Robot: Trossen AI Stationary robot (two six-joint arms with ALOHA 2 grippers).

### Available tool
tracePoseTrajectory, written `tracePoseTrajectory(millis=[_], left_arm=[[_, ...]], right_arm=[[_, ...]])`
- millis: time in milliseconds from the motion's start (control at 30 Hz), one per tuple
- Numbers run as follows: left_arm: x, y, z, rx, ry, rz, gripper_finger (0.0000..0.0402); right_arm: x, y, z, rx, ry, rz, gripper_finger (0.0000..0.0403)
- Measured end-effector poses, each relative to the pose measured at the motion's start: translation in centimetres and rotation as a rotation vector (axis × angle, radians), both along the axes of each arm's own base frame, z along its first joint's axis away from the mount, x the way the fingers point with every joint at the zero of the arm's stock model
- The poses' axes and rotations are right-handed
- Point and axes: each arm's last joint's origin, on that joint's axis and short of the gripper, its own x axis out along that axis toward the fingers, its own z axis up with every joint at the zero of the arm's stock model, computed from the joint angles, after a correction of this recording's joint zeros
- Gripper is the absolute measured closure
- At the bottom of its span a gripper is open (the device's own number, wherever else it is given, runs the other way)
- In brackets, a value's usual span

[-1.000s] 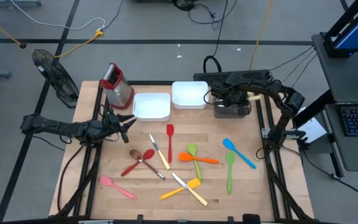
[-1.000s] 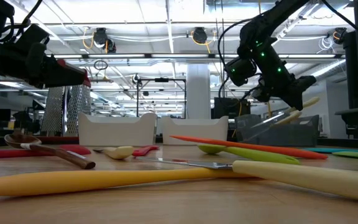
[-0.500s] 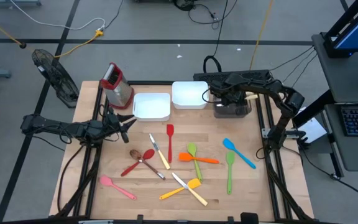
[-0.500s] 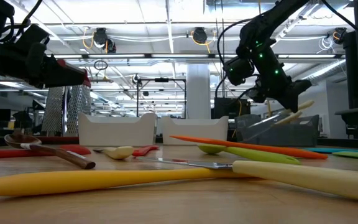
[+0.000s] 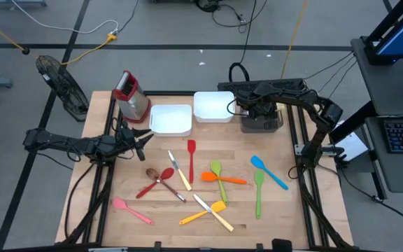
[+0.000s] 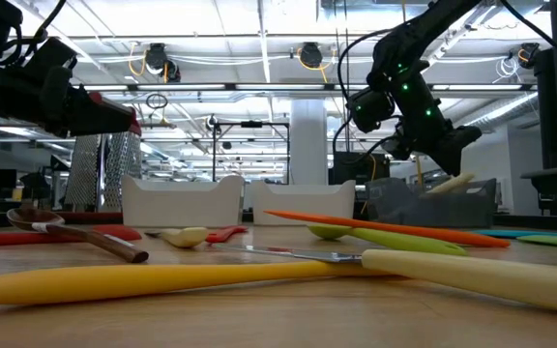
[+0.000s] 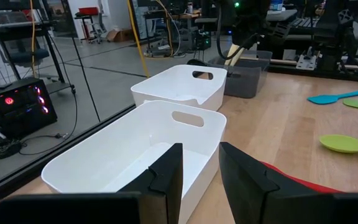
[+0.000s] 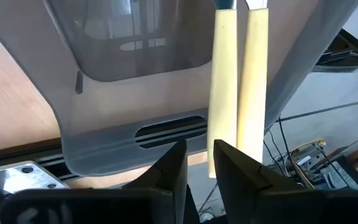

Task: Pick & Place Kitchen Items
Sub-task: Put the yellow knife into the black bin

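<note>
My right gripper [image 5: 261, 114] hangs open over the dark grey bin [image 5: 280, 127] at the far right, pointing steeply down. Two pale knife handles [image 8: 224, 93] lean inside the bin, their ends over its rim, just past my fingertips [image 8: 199, 163]; nothing sits between the fingers. My left gripper [image 5: 144, 140] waits open near the left edge, level, facing a white tray [image 7: 166, 134]. On the table lie a red spatula [image 5: 191, 155], a knife [image 5: 180, 171], brown [image 5: 166, 185] and red [image 5: 152, 183] spoons, and orange [image 5: 226, 178], green [image 5: 219, 179] and blue [image 5: 269, 171] spatulas.
Two white trays [image 5: 170, 120] [image 5: 213, 106] stand along the far edge, left of the dark bin. A red-topped metal box [image 5: 131, 98] stands at the far left corner. A pink spatula [image 5: 133, 210], a yellow spatula [image 5: 203, 213], a knife [image 5: 214, 214] and a green spoon [image 5: 259, 193] lie nearer.
The pale knife handle that stuck out slanting below my right gripper has sunk down into the dark bin, and its end now rests at the bin's rim. My right gripper has tipped slightly and stayed over the bin.
</note>
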Motion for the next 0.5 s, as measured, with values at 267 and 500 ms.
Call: tracePoseTrajectory(millis=[267,500], left_arm=[[0.0,0.0,0.0,0.0,0.0,-0.002,0.0295],[0.0,0.0,0.0,0.0,0.0,-0.002,0.0295]], right_arm=[[-0.2,0.5,0.6,-0.063,-0.034,-0.089,0.0358],[0.2,2.4,2.5,-0.127,-0.12,-0.065,0.0398]])
